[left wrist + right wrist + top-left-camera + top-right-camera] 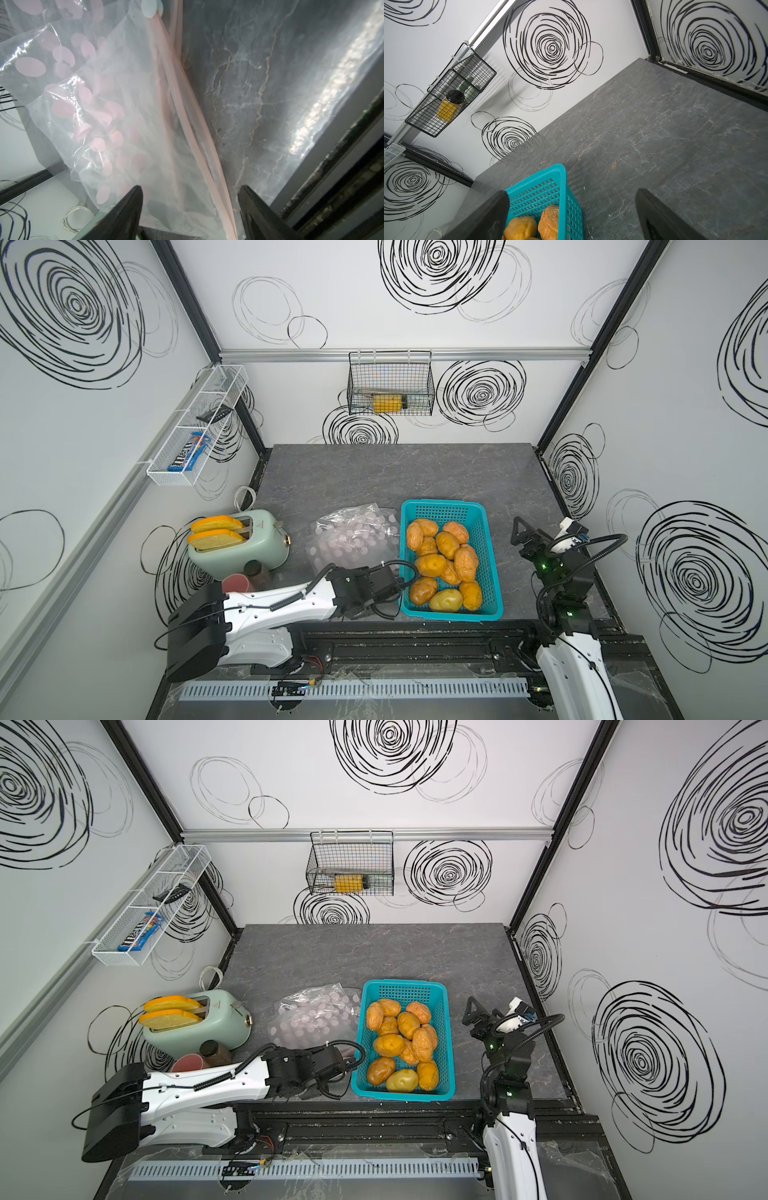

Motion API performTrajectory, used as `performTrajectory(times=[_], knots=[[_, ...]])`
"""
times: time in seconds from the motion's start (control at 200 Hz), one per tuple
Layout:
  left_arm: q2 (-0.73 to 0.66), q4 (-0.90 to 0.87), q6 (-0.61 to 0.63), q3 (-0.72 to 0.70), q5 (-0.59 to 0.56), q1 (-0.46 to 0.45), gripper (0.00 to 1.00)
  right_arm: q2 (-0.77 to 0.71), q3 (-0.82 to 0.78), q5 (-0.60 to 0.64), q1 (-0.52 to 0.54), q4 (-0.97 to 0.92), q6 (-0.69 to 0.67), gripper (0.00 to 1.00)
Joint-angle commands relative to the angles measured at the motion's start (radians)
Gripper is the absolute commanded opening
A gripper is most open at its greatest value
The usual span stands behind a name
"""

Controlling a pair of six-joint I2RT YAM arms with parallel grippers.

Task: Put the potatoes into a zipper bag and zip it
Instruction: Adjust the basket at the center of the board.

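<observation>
Potatoes [444,564], orange-brown and wrinkled with one paler yellow-green at the near end, all lie heaped in the teal perforated plastic basket [444,507] on the grey marbled countertop [374,472]. My left gripper [190,188] sits low by the basket's near left corner, just beside them. It faces the clear zipper bag with pink dots [353,535], which lies crumpled just left of the basket. In the left wrist view its jaws are spread, with the bag's film and pale pink zipper strip [187,108] running between them, and I see nothing pinched. My right gripper [572,192] hovers to the basket's right, jaws wide and empty. In its wrist view, two potatoes show in the basket just beside one finger.
</observation>
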Motion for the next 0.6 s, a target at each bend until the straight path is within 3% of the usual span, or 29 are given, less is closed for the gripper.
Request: performTrajectory(times=[0.0, 0.145, 0.37, 0.595], knots=[[0.005, 0.077, 0.031, -0.018, 0.07, 0.031, 0.73, -0.008, -0.011, 0.015, 0.001, 0.031, 0.022, 0.99], [0.034, 0.104, 0.031, -0.036, 0.118, 0.054, 0.67, -0.012, -0.011, 0.021, 0.001, 0.031, 0.021, 0.99], [0.088, 0.145, 0.005, -0.048, 0.037, 0.071, 0.6, -0.011, -0.011, 0.006, 0.001, 0.037, 0.027, 0.99], [0.118, 0.165, -0.002, -0.058, -0.007, 0.087, 0.41, -0.014, -0.01, 0.008, 0.001, 0.036, 0.029, 0.99]])
